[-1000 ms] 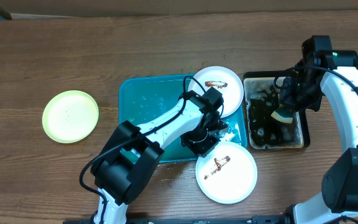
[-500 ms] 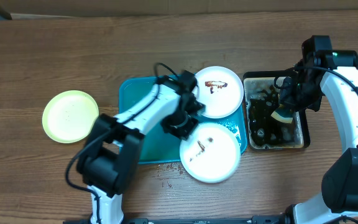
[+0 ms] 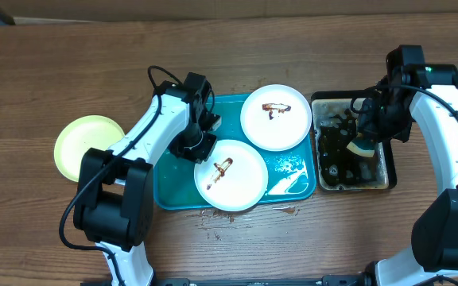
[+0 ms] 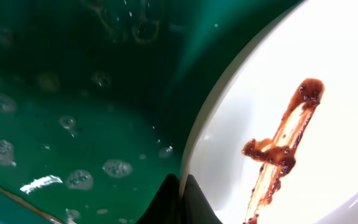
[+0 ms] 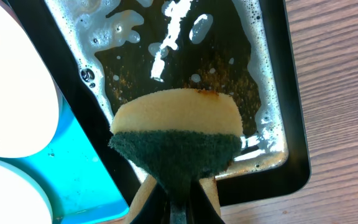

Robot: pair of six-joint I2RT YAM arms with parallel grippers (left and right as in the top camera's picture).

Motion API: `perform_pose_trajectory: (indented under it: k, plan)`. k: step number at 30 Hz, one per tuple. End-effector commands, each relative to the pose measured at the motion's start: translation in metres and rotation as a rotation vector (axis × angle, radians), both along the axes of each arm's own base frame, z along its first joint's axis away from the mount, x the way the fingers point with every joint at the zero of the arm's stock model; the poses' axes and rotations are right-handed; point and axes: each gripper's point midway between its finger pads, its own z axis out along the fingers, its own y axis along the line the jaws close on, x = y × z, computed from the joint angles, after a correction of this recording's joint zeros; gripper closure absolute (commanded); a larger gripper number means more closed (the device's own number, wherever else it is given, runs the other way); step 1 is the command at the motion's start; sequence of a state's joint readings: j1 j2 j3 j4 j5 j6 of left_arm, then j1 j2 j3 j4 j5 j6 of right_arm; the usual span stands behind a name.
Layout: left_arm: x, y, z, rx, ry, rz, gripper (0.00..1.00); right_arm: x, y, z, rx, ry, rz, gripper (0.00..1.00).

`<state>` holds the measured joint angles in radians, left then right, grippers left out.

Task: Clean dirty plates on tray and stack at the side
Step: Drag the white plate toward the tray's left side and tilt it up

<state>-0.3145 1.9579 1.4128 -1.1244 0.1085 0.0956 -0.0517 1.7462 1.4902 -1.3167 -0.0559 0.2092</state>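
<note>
The left tool [image 4: 180, 198] is clamped on the left rim of a white plate [image 3: 241, 181]; the left wrist view shows its two dark fingers pinched together over that rim. This plate lies in the front half of the teal tray [image 3: 168, 187], and its near edge reaches the tray's front rim. A brown-orange smear [image 4: 283, 147] runs as a crooked streak across the plate's middle. The tray floor beside it is wet, with scattered bubbles. A second white plate [image 3: 275, 119] sits at the tray's far right corner, its far edge reaching past the tray's rim, and it carries a small brown smear near its centre. The two white plates lie just beside each other; whether they touch cannot be told. The pale yellow-green plate [image 3: 78, 147] rests on the bench [image 3: 70, 71] to the left of the tray, apart from it, and the left arm hides part of its right side from above. The right tool [image 5: 174, 202] is squeezed onto a sponge [image 5: 178, 124], yellow on one face and dark green scouring pad on the other, and holds it over the black-rimmed basin [image 3: 391, 171] that stands just right of the tray. The basin holds murky brown water with patches of foam. A few brown drips mark the bench in front of the tray.
</note>
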Motion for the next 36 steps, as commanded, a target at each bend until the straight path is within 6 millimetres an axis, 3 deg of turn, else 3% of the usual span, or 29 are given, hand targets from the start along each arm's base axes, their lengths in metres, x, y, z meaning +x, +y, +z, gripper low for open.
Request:
perform_pose_trajectory:
  k: [1,7,8,10,12,17,20,22,30,36]
  plan:
    - [0.022,0.009,0.008,0.062,-0.117,-0.111,0.96,0.001,0.002,0.012,0.005,-0.042,0.004,0.96]
    - [0.068,0.023,0.013,0.178,-0.312,-0.109,0.9,0.0,0.002,0.012,0.005,-0.039,0.004,0.96]
    - [0.073,0.025,0.014,0.191,-0.337,-0.1,0.85,0.0,0.002,0.012,0.005,-0.039,0.004,0.96]
    - [0.081,0.027,0.021,0.199,-0.364,-0.05,0.53,0.0,0.002,0.012,0.005,-0.039,0.004,0.96]
    - [0.079,0.025,0.027,0.18,-0.346,-0.016,0.5,0.0,0.002,0.012,0.004,-0.039,0.004,0.96]
    - [0.025,-0.018,0.048,-0.065,-0.07,0.114,0.41,0.001,0.002,0.012,0.004,-0.043,0.004,0.96]
    - [-0.014,-0.021,0.053,-0.062,0.121,0.281,0.35,0.001,0.002,0.012,0.004,-0.043,0.004,0.96]
    - [-0.029,-0.016,0.05,-0.017,0.186,0.37,0.27,0.001,0.002,0.012,0.004,-0.042,0.004,0.96]
    - [-0.053,-0.008,0.01,0.038,0.249,0.447,0.37,0.001,0.002,0.012,0.005,-0.042,0.004,0.96]
    - [-0.065,0.003,-0.015,0.089,0.25,0.477,0.37,0.001,0.002,0.012,0.005,-0.042,0.004,0.96]
